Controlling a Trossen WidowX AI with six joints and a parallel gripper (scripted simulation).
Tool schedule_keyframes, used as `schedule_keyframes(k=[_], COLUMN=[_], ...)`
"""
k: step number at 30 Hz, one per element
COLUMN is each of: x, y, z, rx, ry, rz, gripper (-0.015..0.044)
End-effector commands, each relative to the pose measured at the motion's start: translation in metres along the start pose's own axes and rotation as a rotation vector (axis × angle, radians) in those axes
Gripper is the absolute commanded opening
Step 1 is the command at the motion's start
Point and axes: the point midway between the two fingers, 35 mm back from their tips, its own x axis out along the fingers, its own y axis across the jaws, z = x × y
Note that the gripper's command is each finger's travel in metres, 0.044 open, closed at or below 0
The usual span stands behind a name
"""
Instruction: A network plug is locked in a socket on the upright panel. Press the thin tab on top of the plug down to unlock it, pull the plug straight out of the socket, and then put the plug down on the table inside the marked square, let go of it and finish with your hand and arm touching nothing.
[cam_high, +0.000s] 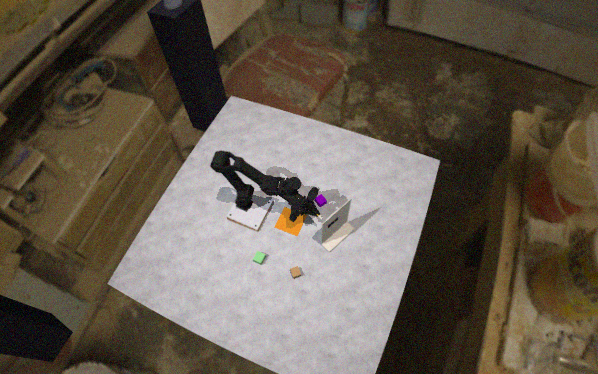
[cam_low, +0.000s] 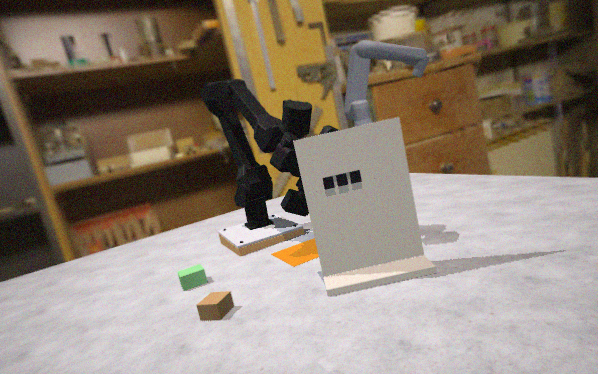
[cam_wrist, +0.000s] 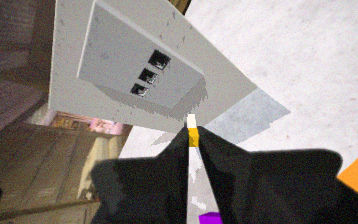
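From the upright panel (cam_high: 336, 220) (cam_low: 360, 200) (cam_wrist: 225, 82): left, orange marked square (cam_high: 283, 222) (cam_low: 296, 253) (cam_wrist: 351, 176); left, beside it, my gripper (cam_high: 318, 215) (cam_wrist: 192, 131), jaws nearly closed on the yellow-and-white plug (cam_wrist: 193, 136), out of the panel's sockets; slightly left, behind, purple block (cam_high: 321, 200) (cam_wrist: 210, 218).

Workshop interior: shelving, drawers and worn floor

Item: tall shelf unit (cam_low: 35, 165), wooden, its boards lined with boxes and small jars. Item: yellow board (cam_low: 272, 65), upright, hung with metal tools. Item: drawer cabinet (cam_low: 425, 107), brown wood, round dark knobs. Item: floor (cam_high: 400, 95), brown, stained and patchy. Item: reddish patch (cam_high: 285, 70) on that floor, scuffed pale. Item: wooden chest (cam_high: 112, 150), its top carrying coiled hoses or cables (cam_high: 80, 92). Light: dim and warm across the room, corners dark to my eye.
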Motion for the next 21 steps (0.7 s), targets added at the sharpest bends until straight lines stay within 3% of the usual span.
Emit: schedule_keyframes(k=[1, 21], x=[0.002, -0.016], y=[-0.011, -0.073], z=[0.001, -0.001], rx=[-0.065, -0.237], ry=[0.057, 0.411], rz=[-0.052, -0.258], gripper=[0.0, 0.0])
